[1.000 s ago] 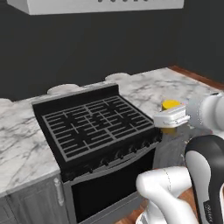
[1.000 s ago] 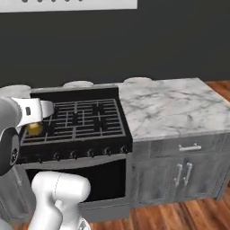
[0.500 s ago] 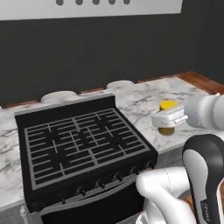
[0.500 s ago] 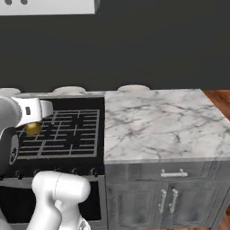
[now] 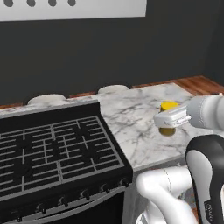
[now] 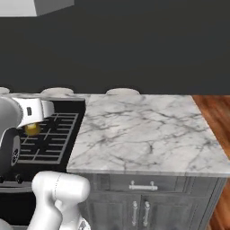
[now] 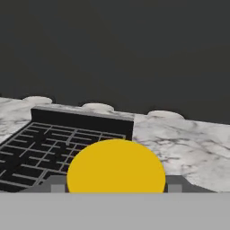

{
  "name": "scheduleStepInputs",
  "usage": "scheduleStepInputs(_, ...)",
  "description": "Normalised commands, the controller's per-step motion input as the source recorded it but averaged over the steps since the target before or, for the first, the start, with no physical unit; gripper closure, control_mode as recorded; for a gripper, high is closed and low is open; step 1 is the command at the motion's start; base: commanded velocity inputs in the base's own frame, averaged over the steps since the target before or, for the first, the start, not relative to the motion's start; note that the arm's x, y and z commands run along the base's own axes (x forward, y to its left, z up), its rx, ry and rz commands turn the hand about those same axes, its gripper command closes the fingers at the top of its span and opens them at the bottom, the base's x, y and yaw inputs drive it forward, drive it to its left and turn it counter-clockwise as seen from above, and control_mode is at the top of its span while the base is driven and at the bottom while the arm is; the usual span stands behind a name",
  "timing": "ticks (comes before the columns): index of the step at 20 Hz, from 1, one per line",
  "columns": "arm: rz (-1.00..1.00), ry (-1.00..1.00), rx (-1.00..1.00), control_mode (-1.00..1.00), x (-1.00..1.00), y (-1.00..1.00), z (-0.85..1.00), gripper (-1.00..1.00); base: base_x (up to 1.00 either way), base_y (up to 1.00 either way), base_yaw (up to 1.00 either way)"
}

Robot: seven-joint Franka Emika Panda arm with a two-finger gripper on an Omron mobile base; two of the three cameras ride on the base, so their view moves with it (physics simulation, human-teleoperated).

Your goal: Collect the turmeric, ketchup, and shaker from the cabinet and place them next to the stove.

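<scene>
The white arm rises from the base near the camera, bends at a dark elbow and reaches out level. Its tool (image 5: 168, 124) points sideways, jaws closed on the turmeric (image 5: 169, 106), holding the jar clear above the bench (image 5: 131, 127).

We see flat, even rendered light with no visible lamp and no glare. The dark wall (image 5: 109, 57) takes the upper half of each frame and reads dim and featureless, while the marble counter (image 6: 148, 130) is the brightest surface, softly lit from above. Shadows are faint; the stove (image 5: 52, 153) grates stay crisp in the base views. In the hand view the yellow cap (image 7: 116, 168) at bottom centre looks soft-edged and textureless. Edges show no bending.
</scene>
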Motion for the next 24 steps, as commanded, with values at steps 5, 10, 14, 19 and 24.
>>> scheduleStepInputs(5, 0.00, 0.00, 0.00, 1.00, 0.00, 0.00, 0.00, 1.00, 0.74, -0.56, 0.26)
scheduleStepInputs(10, 0.08, 0.00, 0.02, -1.00, 0.16, -0.19, -0.15, 1.00, 0.36, -0.28, 0.13)
scheduleStepInputs(14, 0.21, 0.00, 0.01, -1.00, 0.50, -0.48, -0.63, 1.00, 0.00, 0.00, 0.00)
scheduleStepInputs(19, 0.23, 0.00, 0.01, -1.00, 0.55, -0.58, -0.68, 1.00, 0.00, 0.00, 0.00)
scheduleStepInputs(24, 0.15, 0.00, 0.00, -1.00, 0.68, -0.12, -0.69, 1.00, 0.00, 0.00, 0.00)
